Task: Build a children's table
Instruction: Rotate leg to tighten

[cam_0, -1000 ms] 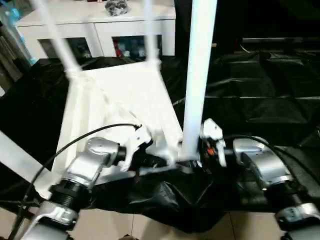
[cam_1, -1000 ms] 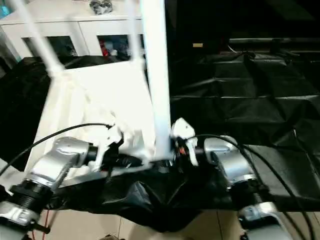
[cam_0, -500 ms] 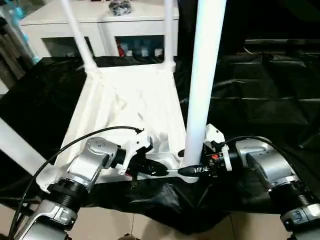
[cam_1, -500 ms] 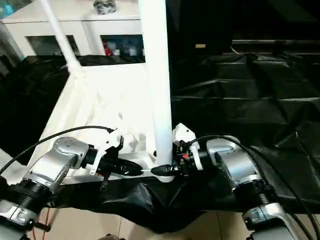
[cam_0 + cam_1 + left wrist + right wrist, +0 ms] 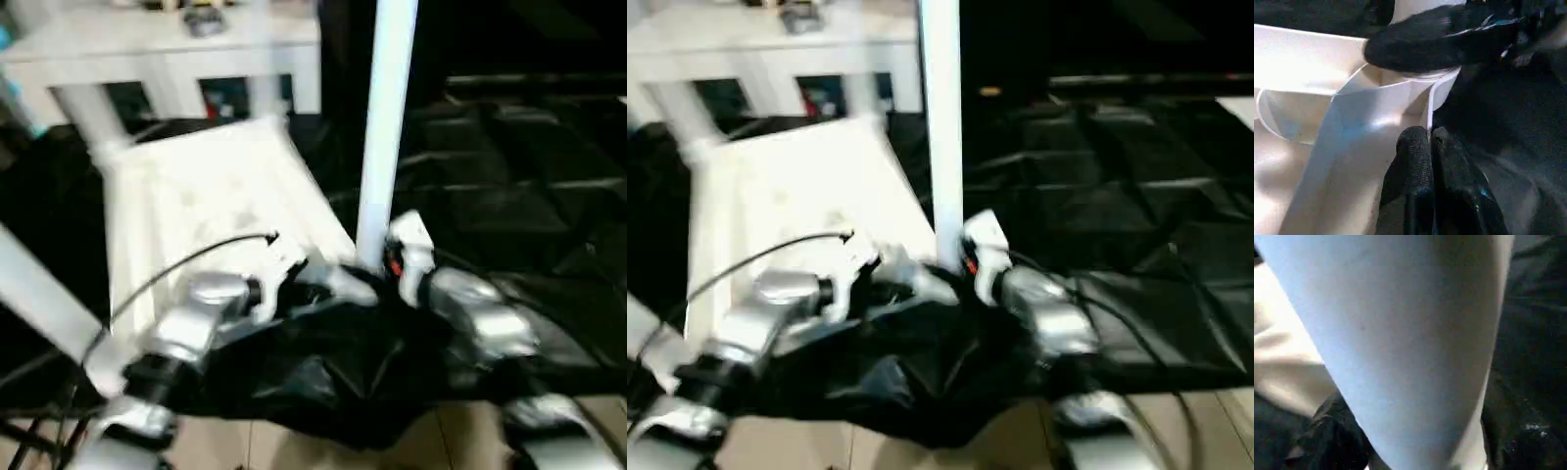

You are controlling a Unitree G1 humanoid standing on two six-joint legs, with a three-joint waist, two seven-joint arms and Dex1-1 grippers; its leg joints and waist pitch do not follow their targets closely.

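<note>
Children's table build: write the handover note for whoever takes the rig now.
Left gripper: jaws shut, tips against the rim of the near corner socket; whether they pinch it is unclear.
Right gripper: at the base of the near leg; jaw state unclear.
Tabletop lies underside up on the black-draped table.
Done: legs stand in the corners in view.
Left: confirm the near leg is seated.

White top [image 5: 211,191] upturned, leg [image 5: 387,127] upright in corner.

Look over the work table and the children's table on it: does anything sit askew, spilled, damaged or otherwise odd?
The white tabletop lies upside down on the black-draped work table, turned at an angle to its front edge, legs pointing up. The black cover is bunched and sagging over that edge. No spill or damage is visible.
</note>
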